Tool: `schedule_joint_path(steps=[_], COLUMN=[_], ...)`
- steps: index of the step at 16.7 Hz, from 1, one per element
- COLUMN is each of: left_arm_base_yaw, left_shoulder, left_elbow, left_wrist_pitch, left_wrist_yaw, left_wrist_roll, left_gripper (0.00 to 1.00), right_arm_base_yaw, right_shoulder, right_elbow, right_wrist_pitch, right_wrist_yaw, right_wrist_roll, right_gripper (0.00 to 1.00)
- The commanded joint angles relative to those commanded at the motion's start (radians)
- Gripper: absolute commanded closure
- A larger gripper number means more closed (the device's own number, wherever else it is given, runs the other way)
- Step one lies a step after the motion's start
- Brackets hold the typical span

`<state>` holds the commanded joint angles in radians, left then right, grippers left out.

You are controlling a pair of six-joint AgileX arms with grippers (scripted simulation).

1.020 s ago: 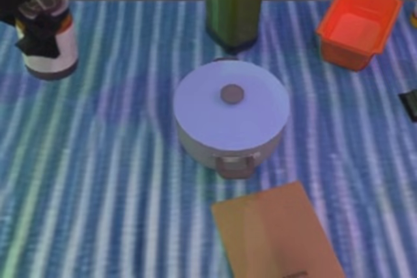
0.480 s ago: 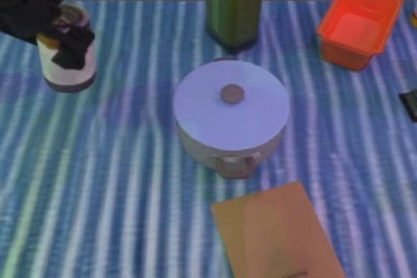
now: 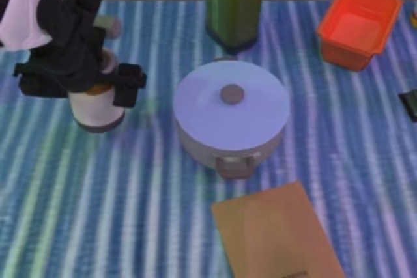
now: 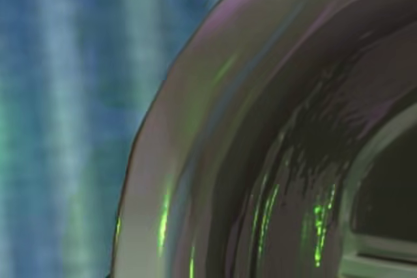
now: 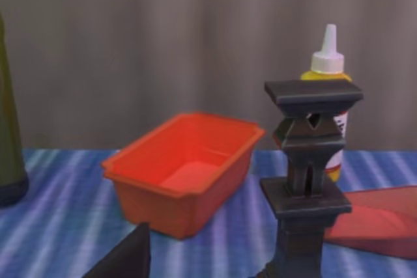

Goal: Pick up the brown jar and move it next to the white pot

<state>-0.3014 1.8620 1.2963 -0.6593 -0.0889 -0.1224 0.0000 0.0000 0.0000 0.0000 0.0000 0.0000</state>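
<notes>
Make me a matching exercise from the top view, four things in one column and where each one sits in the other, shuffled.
Things:
1. brown jar
2. white pot
3. orange-red tub
4. green bottle

Places:
A. far right corner of the table
B. far edge, just behind the pot
C. left of the pot, under the left hand
D. middle of the striped cloth

Pairs: 1-C, 2-D, 3-A, 4-B
</notes>
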Motion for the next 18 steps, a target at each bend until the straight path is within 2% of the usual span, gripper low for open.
schedule_joint_path(steps=[3,5,11,18], left_arm_base_yaw=[-0.057,-0.077,-0.075,-0.059], left_shoulder=[-0.067,-0.093,-0.089,0.045], left_elbow=[-0.127,-0.172,-0.179,-0.203], left_wrist_pitch=[0.101,0.14,0.148,0.315], left_wrist_yaw=[-0.059,-0.081,-0.083,-0.075], left_wrist_roll=[-0.154,-0.203,-0.209,-0.189], left_gripper=[1.0,1.0,1.0,1.0], right_arm_base_yaw=[0.0,0.0,0.0,0.0], right_shoulder=[0.0,0.0,0.0,0.0], right_elbow=[0.0,0.0,0.0,0.0], right_wrist_pitch=[0.0,0.0,0.0,0.0], right_wrist_yaw=[0.0,0.0,0.0,0.0], right_wrist_roll=[0.0,0.0,0.0,0.0], right_gripper=[0.0,0.0,0.0,0.0])
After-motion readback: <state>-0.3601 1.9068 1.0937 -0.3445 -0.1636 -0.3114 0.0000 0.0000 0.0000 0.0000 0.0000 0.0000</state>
